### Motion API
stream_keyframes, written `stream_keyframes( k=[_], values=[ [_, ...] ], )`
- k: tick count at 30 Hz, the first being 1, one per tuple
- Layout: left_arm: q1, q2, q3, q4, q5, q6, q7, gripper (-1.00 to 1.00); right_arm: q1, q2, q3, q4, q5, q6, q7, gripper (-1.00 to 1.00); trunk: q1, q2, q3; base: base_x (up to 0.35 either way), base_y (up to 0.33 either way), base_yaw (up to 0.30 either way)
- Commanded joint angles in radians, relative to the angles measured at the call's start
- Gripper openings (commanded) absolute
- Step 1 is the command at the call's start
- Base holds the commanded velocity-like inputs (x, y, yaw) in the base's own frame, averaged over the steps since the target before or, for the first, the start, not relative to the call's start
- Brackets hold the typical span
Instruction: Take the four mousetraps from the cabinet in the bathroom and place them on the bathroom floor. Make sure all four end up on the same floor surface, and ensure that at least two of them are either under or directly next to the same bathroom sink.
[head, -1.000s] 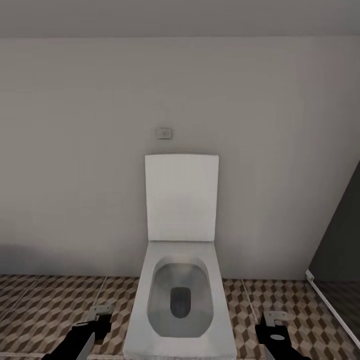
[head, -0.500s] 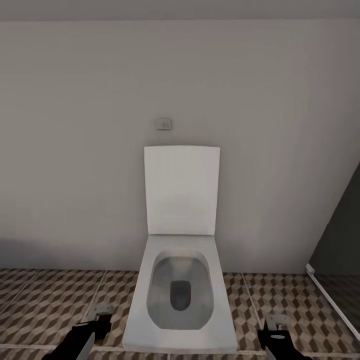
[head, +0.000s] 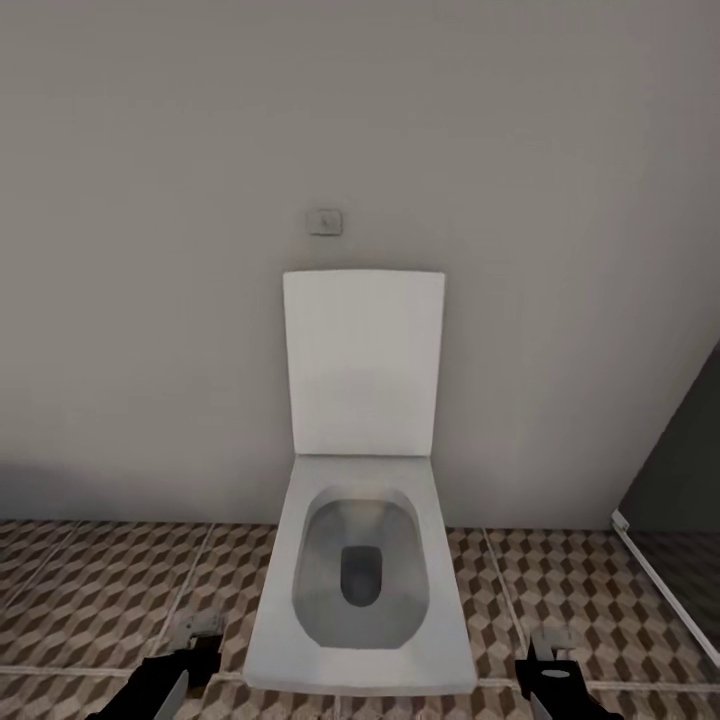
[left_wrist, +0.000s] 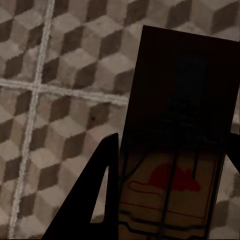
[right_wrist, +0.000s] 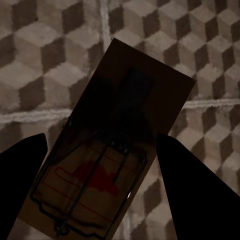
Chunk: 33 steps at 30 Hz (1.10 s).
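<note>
Ahead: I see the toilet (head: 362, 580), lid up against the wall (head: 150, 250), blocking the middle.
Left: open bathroom floor (head: 90, 610) beside the bowl.
Right: floor strip, narrowed by the dark shower edge (head: 660, 590).

A white toilet (head: 362, 585) stood in the middle of the scene against the far wall (head: 150, 300), its square-cornered lid (head: 363, 362) raised upright and leaning back on that wall, and its bowl open with a dark drain at the bottom. On the wall just above the lid and a little to the left sat a small pale plate (head: 324, 221), perhaps a flush button, though it was too small to tell. At the far right a dark panel with a pale lower frame (head: 665, 590) ran diagonally toward the near right corner, with a darker surface behind it.
</note>
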Motion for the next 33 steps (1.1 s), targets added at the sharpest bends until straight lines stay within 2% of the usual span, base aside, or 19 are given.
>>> stream_keyframes(
  k=[1,33],
  values=[
    [0.0,0.0,-0.002,0.001,0.008,0.005,0.008,-1.0,0.0,0.0,-0.002,-0.002,0.006,0.007,-0.001,-1.0,0.0,-0.001,-0.005,0.0,0.0,0.0],
    [0.0,0.001,-0.002,0.014,0.005,0.004,0.008,-1.0,0.0,0.0,-0.002,-0.002,0.006,-0.001,-0.002,-1.0,0.015,-0.008,-0.129,0.0,0.0,0.0]
  ],
)
